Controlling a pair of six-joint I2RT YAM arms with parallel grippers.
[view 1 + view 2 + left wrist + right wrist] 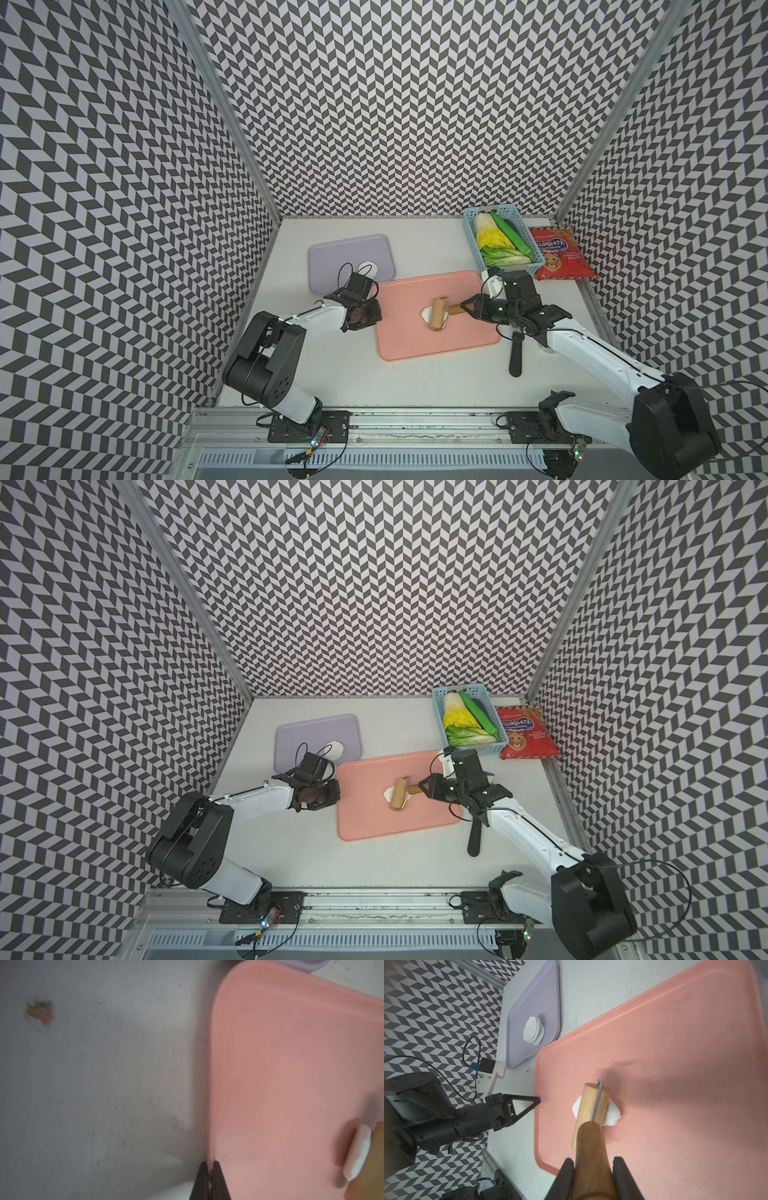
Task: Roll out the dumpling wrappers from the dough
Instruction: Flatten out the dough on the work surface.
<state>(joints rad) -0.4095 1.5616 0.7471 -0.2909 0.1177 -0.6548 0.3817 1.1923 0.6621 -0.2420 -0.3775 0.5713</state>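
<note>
Pink tray [675, 1043]: right gripper [593, 1159] pinches roller [588, 1113]; left gripper [209, 1163] pressed together, wrist view only.

The dough [427, 314], an irregular white lump, is pinned under a roller [437, 314]; the dumpling wrappers [369, 267] are stacked at its ten o'clock.

The walls [415, 104] carry a black-and-white chevron pattern, and the table [415, 382] is off-white. The dough [612, 1115] and the dumpling wrappers [532, 1029] are white. One tray [415, 345] is salmon pink and the other tray [332, 257] is lavender. The wooden roller [588, 1109] is pale tan, with a darker brown handle. The basket [523, 267] is light blue. The cabbage [492, 239] is yellow and white, the lettuce [505, 257] and cucumber [511, 237] are green, and the snack packet [561, 253] is red. The left gripper [537, 1099] and right gripper [593, 1163] are black.
</note>
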